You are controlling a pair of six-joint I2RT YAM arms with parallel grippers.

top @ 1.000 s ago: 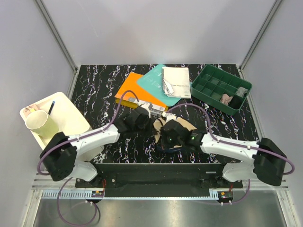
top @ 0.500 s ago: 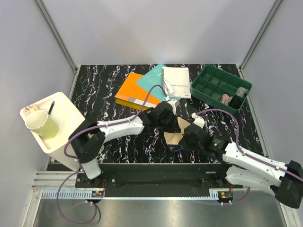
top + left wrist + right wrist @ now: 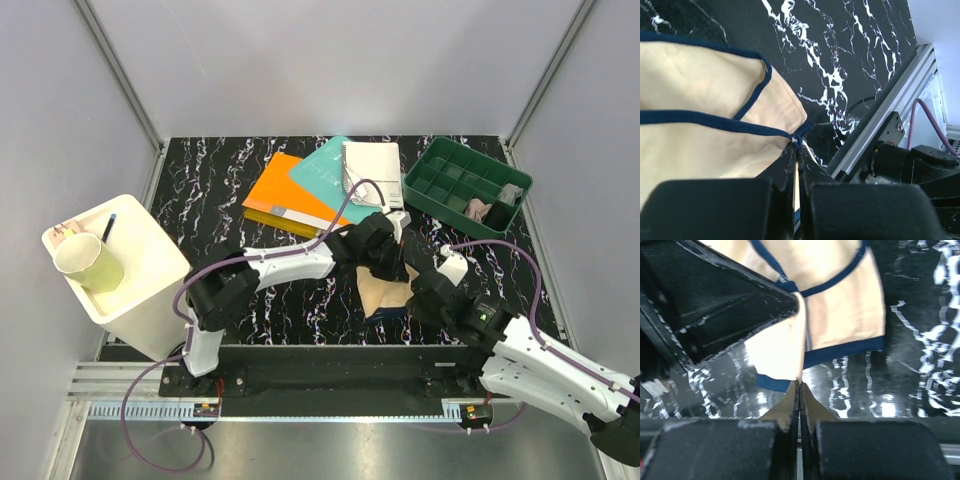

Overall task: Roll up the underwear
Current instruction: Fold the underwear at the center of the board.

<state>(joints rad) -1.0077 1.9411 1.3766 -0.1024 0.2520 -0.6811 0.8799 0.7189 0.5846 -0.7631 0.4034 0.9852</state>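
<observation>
The beige underwear [image 3: 381, 292] with dark navy edging hangs between my two grippers over the black marble table, near its front edge. My left gripper [image 3: 393, 264] is shut on its navy-edged corner; the left wrist view shows that gripper [image 3: 797, 145] and the cloth [image 3: 700, 150] spreading away from it. My right gripper [image 3: 424, 291] is shut on another edge; the right wrist view shows that gripper [image 3: 800, 384] with the brief [image 3: 840, 305] beyond it and the left gripper's black body right beside it. I cannot pick out the light grey underwear for sure.
An orange book [image 3: 285, 190], a teal book [image 3: 322, 168] and a white booklet [image 3: 372, 172] lie at the back. A green compartment tray [image 3: 452, 217] holding small cloth items stands back right. A white bin [image 3: 150, 250] with a cup [image 3: 88, 265] stands left. A metal rail [image 3: 880, 115] runs along the front edge.
Both grippers have carried the beige underwear to the right along the table. The left arm has stretched out further; the right arm has drawn back to the right.
</observation>
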